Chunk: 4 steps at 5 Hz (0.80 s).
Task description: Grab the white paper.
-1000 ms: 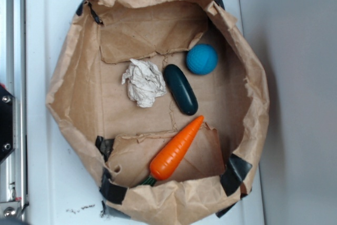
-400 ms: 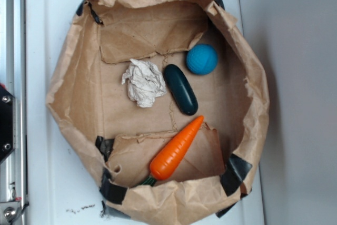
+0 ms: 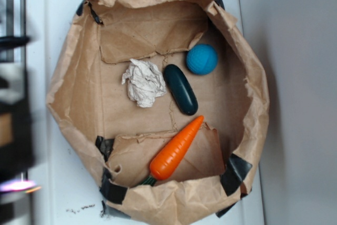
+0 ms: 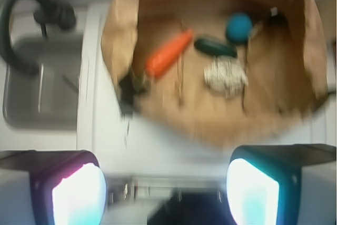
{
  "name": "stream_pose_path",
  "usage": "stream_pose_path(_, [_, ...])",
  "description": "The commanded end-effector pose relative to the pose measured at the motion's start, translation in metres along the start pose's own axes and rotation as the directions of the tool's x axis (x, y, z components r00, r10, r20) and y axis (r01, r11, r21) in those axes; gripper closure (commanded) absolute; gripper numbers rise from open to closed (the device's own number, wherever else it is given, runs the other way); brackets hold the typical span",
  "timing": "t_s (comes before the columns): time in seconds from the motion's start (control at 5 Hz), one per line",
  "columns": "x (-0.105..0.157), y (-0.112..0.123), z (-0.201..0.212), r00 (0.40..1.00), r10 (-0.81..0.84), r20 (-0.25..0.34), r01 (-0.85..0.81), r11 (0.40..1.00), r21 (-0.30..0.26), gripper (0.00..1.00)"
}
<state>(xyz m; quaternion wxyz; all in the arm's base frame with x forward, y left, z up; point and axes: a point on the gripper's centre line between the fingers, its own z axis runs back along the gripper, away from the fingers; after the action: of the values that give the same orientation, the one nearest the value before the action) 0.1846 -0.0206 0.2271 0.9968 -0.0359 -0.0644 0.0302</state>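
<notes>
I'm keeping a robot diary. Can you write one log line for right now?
phase: approach | gripper: open, empty, outside brown paper bag | white paper: untouched, on bag floor beside dark green oval

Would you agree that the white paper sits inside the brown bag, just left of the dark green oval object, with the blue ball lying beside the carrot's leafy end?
Not quite. In the exterior view the blue ball lies by the upper end of the dark green oval object, far from the carrot. The white paper does sit inside the brown bag, just left of that object.
</notes>
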Motion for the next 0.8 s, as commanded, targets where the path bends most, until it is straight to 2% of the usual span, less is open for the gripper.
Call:
stream_pose_path(0.0, [0.049,0.019,-0.005,0.992,0.065,0.11,-0.072,0.996,0.061,0.0])
stream_pose_path(0.2, [0.047,0.031,-0.025,0.993,-0.023,0.114,0.015,0.997,0.074,0.0])
stream_pose_path(0.4, [0.042,0.05,-0.056,0.995,-0.058,0.084,0.047,0.99,0.13,0.0])
stream_pose_path(0.6, [0.052,0.059,-0.076,0.993,-0.031,0.113,0.012,0.986,0.169,0.0])
